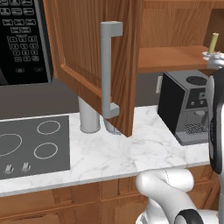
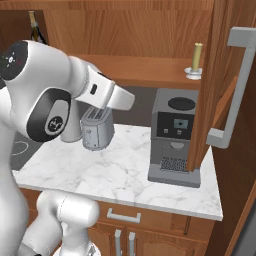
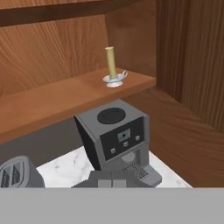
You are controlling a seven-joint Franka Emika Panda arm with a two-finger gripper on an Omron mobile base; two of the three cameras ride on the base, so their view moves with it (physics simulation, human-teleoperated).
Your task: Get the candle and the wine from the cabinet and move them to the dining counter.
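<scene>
The candle (image 3: 112, 65) is a short pale yellow stick on a small round dish. It stands upright near the right end of the open cabinet's shelf (image 3: 52, 103), above the coffee machine. The same candle (image 2: 197, 60) (image 1: 213, 44) appears in both base views. The wine (image 2: 34, 27) is a dark bottle deep in the cabinet's left corner, mostly hidden behind my arm. My gripper (image 3: 112, 183) is shut with nothing in it, and it hangs below and well short of the candle. The dining counter is out of view.
The cabinet door (image 1: 87, 43) stands wide open, its grey bar handle (image 1: 108, 70) jutting over the marble worktop (image 1: 131, 153). A black coffee machine (image 2: 175, 135), a toaster (image 2: 97, 127) and a grey canister (image 1: 89, 116) stand there. A cooktop (image 1: 35, 144) lies at the left.
</scene>
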